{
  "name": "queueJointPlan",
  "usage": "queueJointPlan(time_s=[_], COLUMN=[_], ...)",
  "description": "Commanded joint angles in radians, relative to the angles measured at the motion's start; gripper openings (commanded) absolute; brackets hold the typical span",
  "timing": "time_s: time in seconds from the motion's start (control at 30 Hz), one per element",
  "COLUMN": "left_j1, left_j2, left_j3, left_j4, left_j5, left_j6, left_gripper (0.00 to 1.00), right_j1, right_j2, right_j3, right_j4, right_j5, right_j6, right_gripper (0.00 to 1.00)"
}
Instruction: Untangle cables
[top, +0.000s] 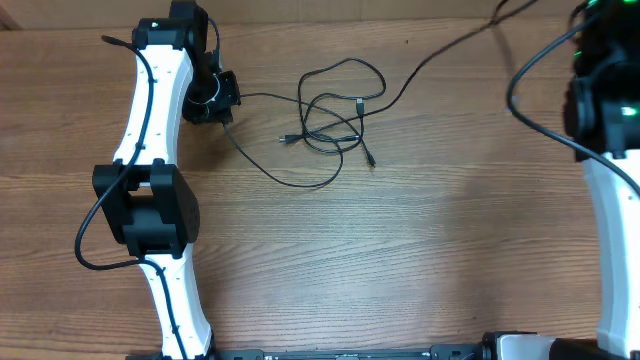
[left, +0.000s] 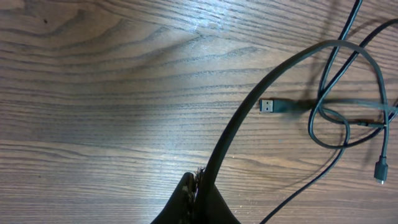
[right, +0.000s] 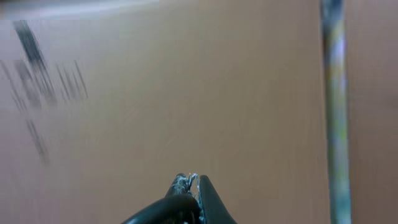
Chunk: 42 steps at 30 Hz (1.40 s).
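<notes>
- The left hand (left: 198, 188) is sitting closed, its fingers pinching one dark cable (left: 233, 127) that is arcing up and to the right, away from the fingertips.
- In the overhead view the left hand (top: 212, 98) is hanging over the far left part of the wooden surface (top: 400, 260), just left of the tangle.
- The cables (top: 333, 118) are lying on the surface at the far middle, between the two arms, in loose overlapping loops that are crossing one another in several places.
- One strand (top: 450, 45) is running from the tangle toward the far right corner and leaving the picture there.
- Another strand (top: 290, 182) is sweeping out in a wide curve on the near side of the tangle.
- A flat USB plug (left: 267, 104) is lying on the wood just right of the held cable, its open end pointing left.
- A small plug (left: 379, 175) is resting at the right edge of the left wrist view, below the loops.
- The right hand (right: 194, 185) is showing its fingers pressed together; the right wrist view is blurred, and I cannot tell whether anything is caught between them.
- The right arm (top: 605, 110) is standing at the right edge, well apart from the tangle.
</notes>
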Motion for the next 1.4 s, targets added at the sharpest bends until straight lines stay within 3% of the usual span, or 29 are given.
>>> queueJointPlan(time_s=[0.0, 0.23, 0.6, 0.97, 1.37], left_j1=[-0.005, -0.006, -0.007, -0.007, -0.008], left_j2=[-0.01, -0.01, -0.01, -0.01, -0.01], left_j3=[-0.001, -0.001, -0.001, -0.001, -0.001], left_j4=[0.0, 0.0, 0.0, 0.001, 0.001], left_j5=[-0.017, -0.016, -0.016, -0.016, -0.016], left_j6=[-0.018, -0.018, -0.018, -0.018, -0.018], left_gripper=[0.05, 0.05, 0.06, 0.08, 0.09], right_j1=[-0.024, -0.082, -0.172, -0.372, -0.488], right_j2=[-0.022, -0.023, 0.071, 0.224, 0.346], right_j3=[0.096, 0.137, 0.134, 0.134, 0.127], right_j4=[0.039, 0.074, -0.253, -0.557, -0.719], right_j5=[0.014, 0.018, 0.022, 0.016, -0.07], right_j6=[-0.096, -0.113, -0.091, 0.21, 0.219], right_gripper=[0.04, 0.04, 0.04, 0.04, 0.04])
